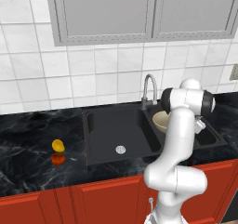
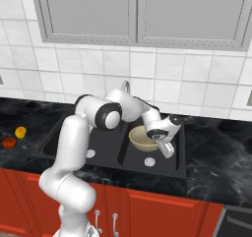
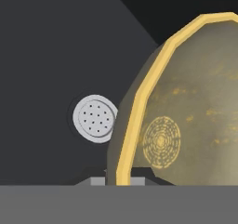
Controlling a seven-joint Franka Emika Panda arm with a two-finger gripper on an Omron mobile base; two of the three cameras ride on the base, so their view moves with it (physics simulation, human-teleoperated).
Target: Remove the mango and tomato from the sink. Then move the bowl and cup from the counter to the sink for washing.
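My gripper (image 2: pixel 158 139) is shut on the rim of the tan-yellow bowl (image 2: pixel 141 138), which hangs tilted over the right basin of the black sink (image 2: pixel 147 172). In the hand view the bowl's (image 3: pixel 186 125) yellow rim runs down between the fingertips of my gripper (image 3: pixel 117 180), with the basin's silver drain (image 3: pixel 95 118) beyond it. From the left, the bowl (image 1: pixel 160 121) peeks out behind my arm. The mango (image 1: pixel 58 145) and the tomato (image 1: pixel 58 159) lie side by side on the counter left of the sink (image 1: pixel 86 125). The cup is out of view.
The curved silver faucet (image 1: pixel 148 87) stands behind the divider between the basins. The left basin holds just its drain (image 1: pixel 120 149). Dark marble counter (image 2: pixel 221 147) stretches on both sides, grey wall cabinets (image 1: pixel 139 14) hang above, and red cabinet fronts (image 2: pixel 162 209) run below.
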